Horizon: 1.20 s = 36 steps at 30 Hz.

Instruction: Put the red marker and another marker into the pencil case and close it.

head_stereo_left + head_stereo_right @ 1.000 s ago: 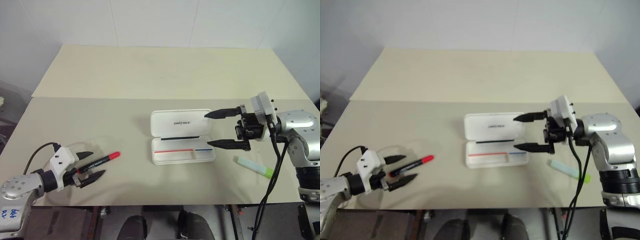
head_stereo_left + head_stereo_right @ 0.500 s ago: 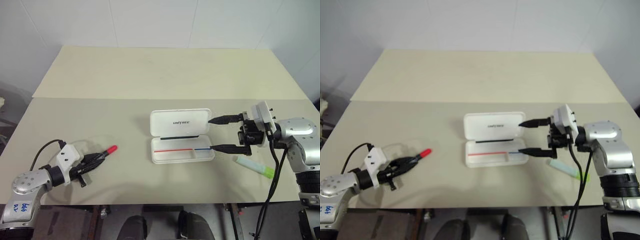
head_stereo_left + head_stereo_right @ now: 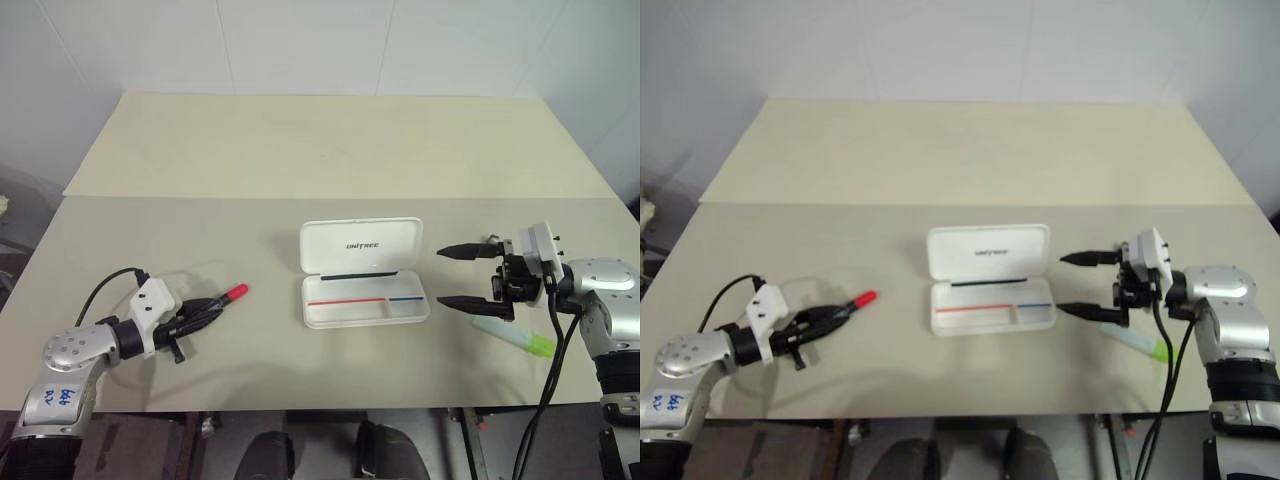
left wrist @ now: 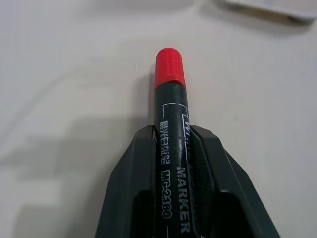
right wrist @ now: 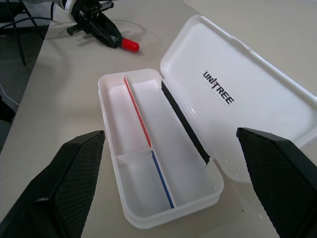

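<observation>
The left gripper (image 3: pixel 200 316) is closed on the red marker (image 4: pixel 171 148) left of the open pencil case (image 3: pixel 365 297) – the marker may slip out – while the right gripper (image 3: pixel 467 276), wide open and empty, hovers near the highlighter (image 3: pixel 513 336).

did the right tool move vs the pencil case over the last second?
Yes. The right tool, open, has pulled back from over the pencil case to its right side, above the table near the green highlighter.
</observation>
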Each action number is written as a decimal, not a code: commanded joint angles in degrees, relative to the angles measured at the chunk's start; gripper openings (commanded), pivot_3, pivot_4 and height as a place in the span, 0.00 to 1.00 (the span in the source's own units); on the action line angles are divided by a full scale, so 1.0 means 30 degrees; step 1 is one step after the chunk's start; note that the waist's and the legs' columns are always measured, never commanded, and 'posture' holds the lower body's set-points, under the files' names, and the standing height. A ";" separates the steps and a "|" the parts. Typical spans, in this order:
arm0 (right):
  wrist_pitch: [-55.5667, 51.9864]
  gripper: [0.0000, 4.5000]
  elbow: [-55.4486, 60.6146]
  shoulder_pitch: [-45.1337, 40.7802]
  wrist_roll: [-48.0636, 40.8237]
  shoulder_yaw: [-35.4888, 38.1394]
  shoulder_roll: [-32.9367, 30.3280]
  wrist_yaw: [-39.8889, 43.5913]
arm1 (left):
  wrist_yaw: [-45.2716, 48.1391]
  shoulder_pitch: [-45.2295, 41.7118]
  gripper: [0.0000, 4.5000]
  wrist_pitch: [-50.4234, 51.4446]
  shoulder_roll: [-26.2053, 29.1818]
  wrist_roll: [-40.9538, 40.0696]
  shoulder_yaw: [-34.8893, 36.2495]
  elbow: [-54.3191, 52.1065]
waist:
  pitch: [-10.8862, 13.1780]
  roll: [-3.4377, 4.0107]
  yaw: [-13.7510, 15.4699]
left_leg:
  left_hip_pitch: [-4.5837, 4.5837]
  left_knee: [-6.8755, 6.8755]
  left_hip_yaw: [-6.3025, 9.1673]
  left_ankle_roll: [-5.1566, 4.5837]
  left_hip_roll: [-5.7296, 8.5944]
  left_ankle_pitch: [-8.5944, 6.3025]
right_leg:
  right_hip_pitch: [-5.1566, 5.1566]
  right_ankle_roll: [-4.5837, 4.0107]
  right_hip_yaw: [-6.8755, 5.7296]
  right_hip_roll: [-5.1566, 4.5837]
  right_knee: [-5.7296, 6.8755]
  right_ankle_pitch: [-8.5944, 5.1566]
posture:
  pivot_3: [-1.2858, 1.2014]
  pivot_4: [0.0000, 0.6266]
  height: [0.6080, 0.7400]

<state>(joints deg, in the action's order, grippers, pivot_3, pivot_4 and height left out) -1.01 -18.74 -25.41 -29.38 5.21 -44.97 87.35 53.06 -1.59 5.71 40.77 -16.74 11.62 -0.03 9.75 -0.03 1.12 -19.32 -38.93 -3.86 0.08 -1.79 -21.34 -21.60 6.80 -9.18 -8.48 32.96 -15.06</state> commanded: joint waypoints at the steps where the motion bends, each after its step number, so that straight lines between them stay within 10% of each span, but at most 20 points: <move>1: 0.0412 1.00 0.0195 0.0005 -0.0089 0.0680 -0.0137 0.0207 | 0.0295 -0.0731 0.14 0.0484 0.0020 -0.0929 -0.0102 -0.1595 | 0.0001 -0.0001 0.0017 | -0.0001 0.0000 -0.0001 0.0001 0.0000 -0.0001 | 0.0000 0.0000 -0.0003 0.0000 -0.0001 0.0000 | 0.52 0.24 1.00; 16: 0.0066 1.00 0.1435 0.1855 -0.0273 0.2059 -0.0679 -0.1034 | 0.1044 -0.5671 0.14 0.4600 0.0158 -0.1412 -0.3488 -0.4933 | 0.0004 -0.0004 0.0096 | -0.0019 -0.0027 -0.0004 0.0003 0.0010 -0.0003 | 0.0013 0.0002 0.0005 0.0002 -0.0017 0.0001 | 0.52 0.24 1.00; 36: -0.0328 1.00 0.3819 0.4669 -0.0508 0.3697 -0.0624 -0.2845 | -0.0275 -1.2063 0.14 0.6120 -0.5368 0.1831 -0.9719 -0.1061 | 0.0014 -0.0022 0.0160 | -0.0029 -0.0052 -0.0026 -0.0007 0.0015 0.0006 | 0.0035 0.0014 0.0009 0.0026 -0.0066 0.0005 | 0.52 0.24 1.00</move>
<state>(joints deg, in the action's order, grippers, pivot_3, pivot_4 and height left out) -1.80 -9.37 -11.78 -29.60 14.02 -46.41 79.54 52.53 -36.43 24.42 25.19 -12.14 -17.03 -3.37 9.80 -0.09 1.60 -19.41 -39.09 -3.94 0.06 -1.75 -21.32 -21.49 6.85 -9.15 -8.40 32.77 -15.05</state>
